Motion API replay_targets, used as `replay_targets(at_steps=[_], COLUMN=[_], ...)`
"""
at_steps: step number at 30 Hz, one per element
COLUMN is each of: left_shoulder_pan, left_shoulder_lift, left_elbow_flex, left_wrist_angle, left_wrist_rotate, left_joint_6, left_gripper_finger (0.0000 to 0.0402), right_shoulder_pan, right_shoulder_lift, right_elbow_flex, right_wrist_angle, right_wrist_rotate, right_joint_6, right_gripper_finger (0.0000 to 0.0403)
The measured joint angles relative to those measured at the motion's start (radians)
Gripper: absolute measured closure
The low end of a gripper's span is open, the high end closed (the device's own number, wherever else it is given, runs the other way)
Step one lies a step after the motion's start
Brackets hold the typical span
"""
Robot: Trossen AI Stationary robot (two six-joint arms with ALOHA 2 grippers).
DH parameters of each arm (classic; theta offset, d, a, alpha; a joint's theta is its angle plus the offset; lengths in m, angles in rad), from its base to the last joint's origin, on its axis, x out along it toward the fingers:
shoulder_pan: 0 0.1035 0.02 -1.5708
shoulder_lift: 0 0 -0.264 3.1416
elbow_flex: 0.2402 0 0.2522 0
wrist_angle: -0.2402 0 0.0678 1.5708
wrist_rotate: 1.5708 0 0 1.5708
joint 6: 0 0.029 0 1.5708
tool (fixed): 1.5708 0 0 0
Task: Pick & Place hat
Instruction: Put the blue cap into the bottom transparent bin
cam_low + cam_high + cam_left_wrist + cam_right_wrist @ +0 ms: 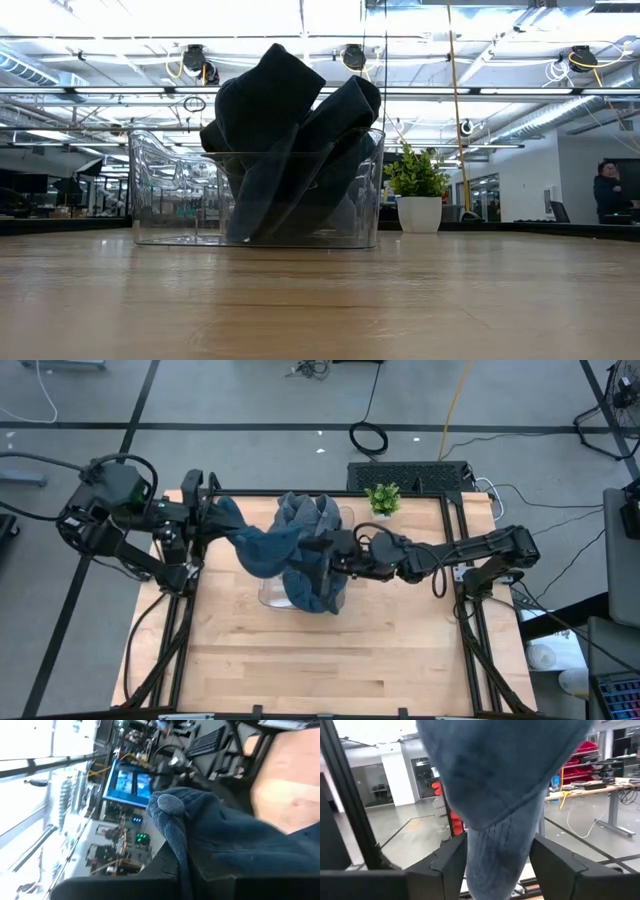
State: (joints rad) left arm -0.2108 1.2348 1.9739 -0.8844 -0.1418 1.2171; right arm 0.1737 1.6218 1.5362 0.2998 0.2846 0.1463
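Observation:
Dark blue knitted hat cloth (pixel 262 548) bulges out of a clear plastic bin (pixel 266 596) in the middle of the table, and a paler grey-blue hat (pixel 305 512) lies at the bin's far side. In the low view the cloth (pixel 290 130) stands well above the bin's rim (pixel 160 140). My left gripper (pixel 217 518) is left of the bin, shut on one end of the cloth. My right gripper (pixel 322 548) hangs over the bin's right part, closing on the cloth there. I cannot tell how many hats there are. My left gripper (pixel 187 882) pinches a bunched end of the blue cloth (pixel 182 845) between its two fingers, coming level from the table's left. The cloth runs in a drawn band from the fingers to my right gripper, lifted off the table. My right gripper (pixel 497 870) has a ribbed band of the hat (pixel 500 845) between its two fingers (pixel 447 865), coming from the table's right. The rest of the cloth billows beyond the fingers, above the bin.
A small potted plant (pixel 383 498) stands at the table's far edge, right of the bin, and shows beside it in the low view (pixel 418 190). Bare wood (pixel 330 660) lies along the near half of the table. A person (pixel 608 190) is far off in the room.

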Motion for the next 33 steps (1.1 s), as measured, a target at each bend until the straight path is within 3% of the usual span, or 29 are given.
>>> replay_targets(at_steps=[3, 11, 18, 23, 29, 33], left_shoulder_pan=[0.000, 0.000, 0.000, 0.002, 0.016, 0.016], left_shoulder_lift=[0.006, 0.024, 0.044, 0.049, 0.050, 0.049], left_elbow_flex=[0.000, 0.001, 0.000, 0.000, 0.000, 0.000], left_wrist_angle=[0.030, 0.103, 0.101, 0.100, 0.098, 0.098], left_wrist_rotate=[-0.024, -0.044, -0.132, -0.259, -0.275, -0.279], left_joint_6=[0.005, 0.004, -0.025, -0.119, -0.445, -0.601], left_gripper_finger=[0.0400, 0.0400, 0.0397, 0.0396, 0.0386, 0.0345], right_shoulder_pan=[-0.009, -0.054, -0.063, -0.038, -0.001, 0.006], right_shoulder_lift=[0.000, 0.001, 0.001, -0.010, -0.064, -0.116], right_elbow_flex=[-0.013, -0.040, -0.040, -0.041, -0.041, -0.042], right_wrist_angle=[0.016, 0.166, 0.179, 0.194, 0.153, 0.058], right_wrist_rotate=[-0.032, -0.257, -0.314, -0.303, -0.200, -0.120], right_joint_6=[0.000, 0.048, 0.052, 0.042, -0.074, -0.144], right_gripper_finger=[0.0219, 0.0279, 0.0392, 0.0399, 0.0401, 0.0401])
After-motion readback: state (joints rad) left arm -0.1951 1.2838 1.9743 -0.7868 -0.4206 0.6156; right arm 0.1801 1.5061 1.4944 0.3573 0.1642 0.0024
